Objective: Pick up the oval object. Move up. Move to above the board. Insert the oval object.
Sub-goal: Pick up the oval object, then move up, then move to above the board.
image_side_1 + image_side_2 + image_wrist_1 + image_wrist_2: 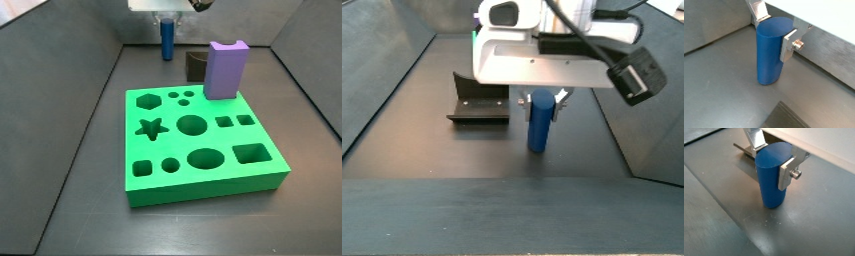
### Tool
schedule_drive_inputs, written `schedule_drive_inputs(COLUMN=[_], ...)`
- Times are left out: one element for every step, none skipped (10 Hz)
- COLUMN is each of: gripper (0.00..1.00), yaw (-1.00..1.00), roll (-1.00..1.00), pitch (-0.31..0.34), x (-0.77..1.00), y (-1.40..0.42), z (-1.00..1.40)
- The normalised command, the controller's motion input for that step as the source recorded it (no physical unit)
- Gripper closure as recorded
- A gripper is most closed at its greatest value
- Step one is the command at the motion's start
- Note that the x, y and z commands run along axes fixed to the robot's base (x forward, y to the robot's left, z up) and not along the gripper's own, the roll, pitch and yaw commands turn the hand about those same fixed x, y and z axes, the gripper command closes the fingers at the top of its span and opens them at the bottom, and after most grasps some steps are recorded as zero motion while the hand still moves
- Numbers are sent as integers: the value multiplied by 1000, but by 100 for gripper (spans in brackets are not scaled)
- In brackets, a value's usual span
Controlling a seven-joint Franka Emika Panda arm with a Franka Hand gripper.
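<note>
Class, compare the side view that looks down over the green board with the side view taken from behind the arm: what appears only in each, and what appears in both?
Only the board-side view shows the board and a purple block standing on it.

Only the view from behind shows the wrist camera.

Both show the fixture and the gripper around the upright oval object, which stands on the floor.

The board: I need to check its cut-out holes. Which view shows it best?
A side view shows the whole board, every hole visible from above. The remaining views show none of it, only the gripper with its jaws around the oval object.
</note>
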Motion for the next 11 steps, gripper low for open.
schedule_drive_inputs(gripper=[100,100,100,100,100,100,100,100,100,100,100], yaw=[0,0,0,0,0,27,23,13,6,6,-318], roll=[0,0,0,0,0,0,9,35,55,79,-267], pitch=[0,0,0,0,0,2,20,31,40,52,51], x=[0,0,0,0,0,3,-16,-20,-22,-21,476], y=[0,0,0,0,0,-7,-6,-6,-6,-5,209], z=[0,0,0,0,833,826,729,543,386,176,1000])
